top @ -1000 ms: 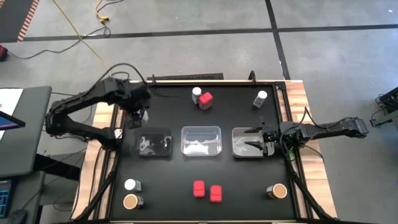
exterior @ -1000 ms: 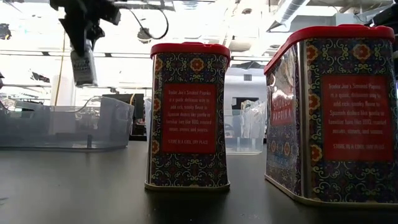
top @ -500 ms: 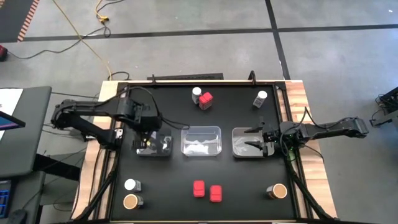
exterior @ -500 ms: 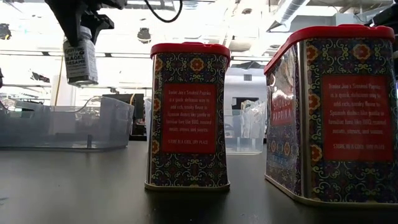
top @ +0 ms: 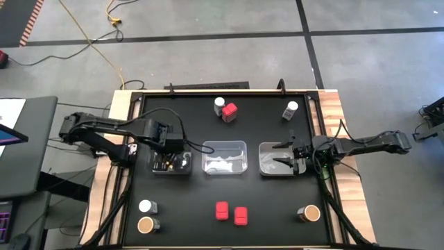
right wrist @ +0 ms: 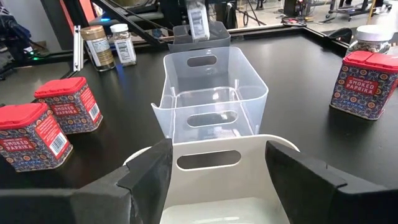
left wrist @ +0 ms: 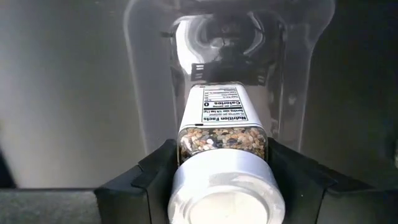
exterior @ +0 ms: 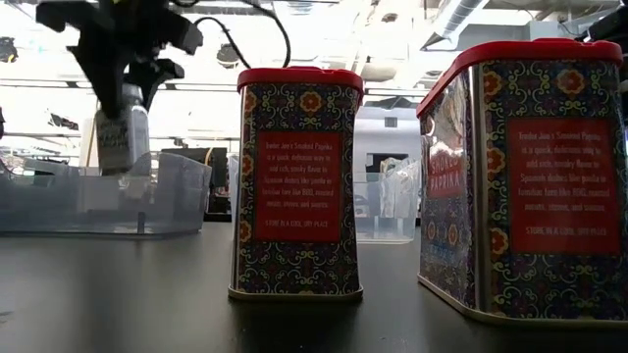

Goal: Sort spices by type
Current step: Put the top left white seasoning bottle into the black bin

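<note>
My left gripper (top: 166,157) points down over the left clear tray (top: 182,169) and is shut on a clear jar (left wrist: 222,124) with a white cap. In the low view the jar (exterior: 123,142) hangs with its bottom at that tray's rim (exterior: 98,162). My right gripper (top: 291,157) waits open over the right tray (top: 270,158), touching nothing. On the table stand other white-capped jars (top: 219,104) (top: 291,109) (top: 146,206), tan-topped jars (top: 146,224) (top: 310,213) and red tins (top: 229,112) (top: 221,210) (top: 241,215). My left gripper pinches the jar by its white cap (left wrist: 183,186), at the jar's top end, one finger (left wrist: 149,180) on each side. The fingers come from above, pointing down. The jar hangs upright below them, clear of the table, over the left tray.
The middle tray (top: 224,157) stands between the other two in a row across the table's centre. Two red tins (exterior: 299,181) (exterior: 530,176) stand near the front edge. Wooden borders (top: 333,104) edge the black mat, with bare mat between the trays and the near spices.
My left gripper has carried the jar from near the left tray's far edge toward the table's near edge and slightly right, to above the left tray. It has sunk as it went, so the jar's bottom has dropped from well above the tray to rim height, still upright.
</note>
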### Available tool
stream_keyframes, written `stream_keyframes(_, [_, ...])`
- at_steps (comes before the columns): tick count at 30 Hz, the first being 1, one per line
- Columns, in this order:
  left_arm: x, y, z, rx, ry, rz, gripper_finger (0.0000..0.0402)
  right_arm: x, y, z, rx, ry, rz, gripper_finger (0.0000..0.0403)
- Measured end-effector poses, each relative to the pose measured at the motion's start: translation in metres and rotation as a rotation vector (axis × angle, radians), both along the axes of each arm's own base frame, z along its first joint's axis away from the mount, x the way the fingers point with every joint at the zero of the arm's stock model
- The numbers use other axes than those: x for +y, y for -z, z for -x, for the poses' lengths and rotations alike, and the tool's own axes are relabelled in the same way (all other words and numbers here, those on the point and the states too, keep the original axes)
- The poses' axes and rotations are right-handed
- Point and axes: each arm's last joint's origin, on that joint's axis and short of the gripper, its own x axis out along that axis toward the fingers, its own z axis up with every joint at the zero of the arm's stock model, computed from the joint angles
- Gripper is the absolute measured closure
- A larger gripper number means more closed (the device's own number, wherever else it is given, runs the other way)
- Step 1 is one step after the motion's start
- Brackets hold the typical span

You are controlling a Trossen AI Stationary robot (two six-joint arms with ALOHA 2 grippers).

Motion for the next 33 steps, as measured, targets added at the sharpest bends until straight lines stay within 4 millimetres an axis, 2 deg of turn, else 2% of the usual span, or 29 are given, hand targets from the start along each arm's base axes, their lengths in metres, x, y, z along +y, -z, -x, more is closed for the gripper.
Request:
stream_keyframes(9, [0.009,0.032,0.0,-0.002,-0.007,0.031,0.0194,0.0,0.0,0.0,0.0,0.0,0.0,0.0117])
stream_keyframes(19, [0.026,0.034,-0.006,-0.055,0.042,0.069,0.0194,0.0,0.0,0.0,0.0,0.0,0.0,0.0117])
stream_keyframes(33, [0.033,0.042,-0.011,-0.023,0.068,0.067,0.0194,0.0,0.0,0.0,0.0,0.0,0.0,0.0117])
